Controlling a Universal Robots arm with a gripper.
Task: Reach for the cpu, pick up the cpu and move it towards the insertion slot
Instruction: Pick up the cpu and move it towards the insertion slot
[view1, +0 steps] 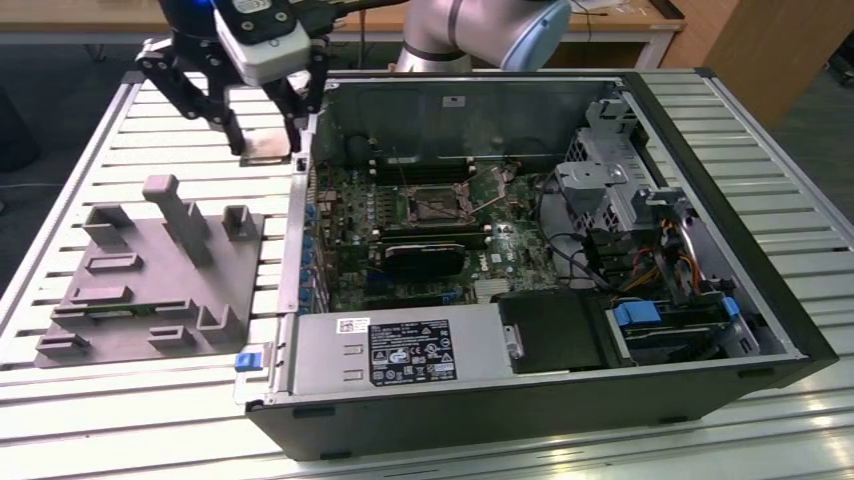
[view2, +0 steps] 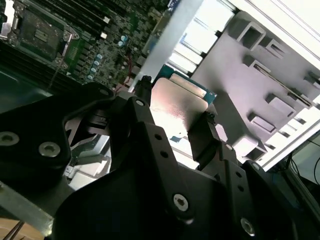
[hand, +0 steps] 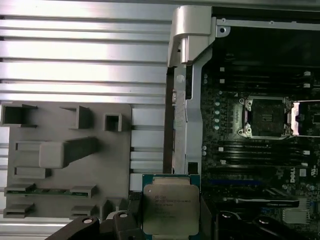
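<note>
The fingers (view2: 152, 117) are clenched on the cpu (hand: 170, 206), which sits flat between them, silvery top showing in both wrist views. In the exterior view the gripper (view1: 262, 142) hangs at about eleven o'clock over the slatted bench (view1: 120, 150), between the grey fixture (view1: 154, 270) and the open computer case (view1: 747, 260), probably just outside its wall. The insertion slot (view1: 435, 205) lies on the motherboard, well apart from the chip.

In the first wrist view the cpu (hand: 170, 209) runs off the picture's edge, its sides covered by the end effector (hand: 167, 222); the insertion slot (hand: 263, 117) is in plain view beside its open frame
</note>
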